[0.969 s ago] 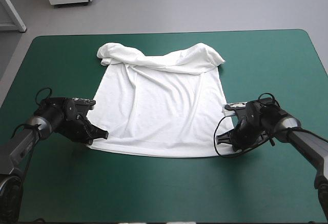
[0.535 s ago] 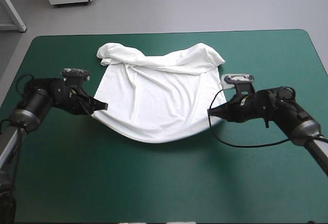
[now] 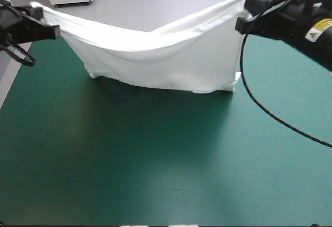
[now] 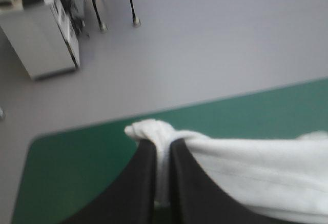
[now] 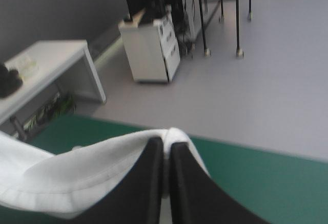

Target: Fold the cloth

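White T-shirt [image 3: 155, 55] hung stretched between left tool [image 4: 163, 145] and right tool [image 5: 165, 143], each clamped on a corner, lower edge on teal-green tabletop [image 3: 155, 159], right arm's yellow label [image 3: 317, 29] unreadable.

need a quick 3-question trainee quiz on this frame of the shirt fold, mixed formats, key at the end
1. True or false: the T-shirt lies spread flat on the teal-green table.
2. The left gripper is: A) open above the T-shirt; B) shut on a bunched corner of the T-shirt; C) resting empty on the table.
3. Fill in: the edge stretched between the left gripper and the right gripper hangs lowest at its ____.
Key: 1 false, it is lifted between both grippers; 2 B; 3 middle.
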`<state>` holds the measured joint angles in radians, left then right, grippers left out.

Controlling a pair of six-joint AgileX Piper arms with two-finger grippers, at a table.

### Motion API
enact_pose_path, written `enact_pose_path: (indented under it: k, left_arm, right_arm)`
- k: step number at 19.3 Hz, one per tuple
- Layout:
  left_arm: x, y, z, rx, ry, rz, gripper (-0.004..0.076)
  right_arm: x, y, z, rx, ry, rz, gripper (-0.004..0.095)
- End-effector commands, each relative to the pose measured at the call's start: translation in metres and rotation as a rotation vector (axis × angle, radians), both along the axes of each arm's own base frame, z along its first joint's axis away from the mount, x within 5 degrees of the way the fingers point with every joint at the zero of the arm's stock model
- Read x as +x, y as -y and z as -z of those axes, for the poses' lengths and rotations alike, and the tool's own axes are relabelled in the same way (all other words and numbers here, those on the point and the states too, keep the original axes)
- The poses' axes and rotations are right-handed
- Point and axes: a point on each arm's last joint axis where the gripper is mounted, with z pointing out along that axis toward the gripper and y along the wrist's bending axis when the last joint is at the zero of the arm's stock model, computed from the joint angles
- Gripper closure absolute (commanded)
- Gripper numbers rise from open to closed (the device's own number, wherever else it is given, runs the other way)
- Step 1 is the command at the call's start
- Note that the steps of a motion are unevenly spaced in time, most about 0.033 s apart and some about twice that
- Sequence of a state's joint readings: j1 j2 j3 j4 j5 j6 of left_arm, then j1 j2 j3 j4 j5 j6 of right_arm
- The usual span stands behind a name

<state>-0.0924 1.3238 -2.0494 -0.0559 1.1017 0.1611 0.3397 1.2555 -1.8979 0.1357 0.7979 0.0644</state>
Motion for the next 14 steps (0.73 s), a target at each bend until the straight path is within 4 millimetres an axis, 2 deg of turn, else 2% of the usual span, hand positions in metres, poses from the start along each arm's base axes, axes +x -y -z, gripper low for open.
enact_pose_path:
  k: [1, 4, 6, 8, 9, 11, 13, 14]
  left_arm:
    - [-0.057, -0.005, -0.066, -0.004, 0.394, 0.003, 0.0733]
    - [-0.087, -0.009, -0.091, 0.003, 0.564, -0.008, 0.0733]
    - [-0.11, -0.014, -0.108, 0.018, 0.69, -0.051, 0.0733]
    - [-0.12, -0.015, -0.113, 0.029, 0.735, -0.054, 0.0733]
    - [-0.121, -0.015, -0.114, 0.041, 0.743, -0.055, 0.0733]
    - [-0.108, -0.013, -0.113, 0.06, 0.742, -0.046, 0.0733]
    - [-0.083, -0.01, -0.11, 0.045, 0.724, -0.032, 0.0733]
    - [-0.063, -0.006, -0.107, 0.023, 0.709, -0.007, 0.0733]
  right_arm:
    - [-0.054, 0.022, -0.066, 0.071, 0.371, 0.033, 0.0926]
    - [-0.089, 0.034, -0.095, 0.118, 0.54, 0.048, 0.0927]
    - [-0.12, 0.046, -0.114, 0.136, 0.667, 0.062, 0.0927]
    - [-0.139, 0.053, -0.124, 0.144, 0.741, 0.073, 0.0926]
    - [-0.142, 0.054, -0.126, 0.137, 0.764, 0.081, 0.0926]
    - [-0.136, 0.052, -0.127, 0.148, 0.793, 0.088, 0.0927]
    - [-0.114, 0.045, -0.127, 0.15, 0.79, 0.091, 0.0927]
    - [-0.093, 0.037, -0.125, 0.153, 0.775, 0.091, 0.0927]
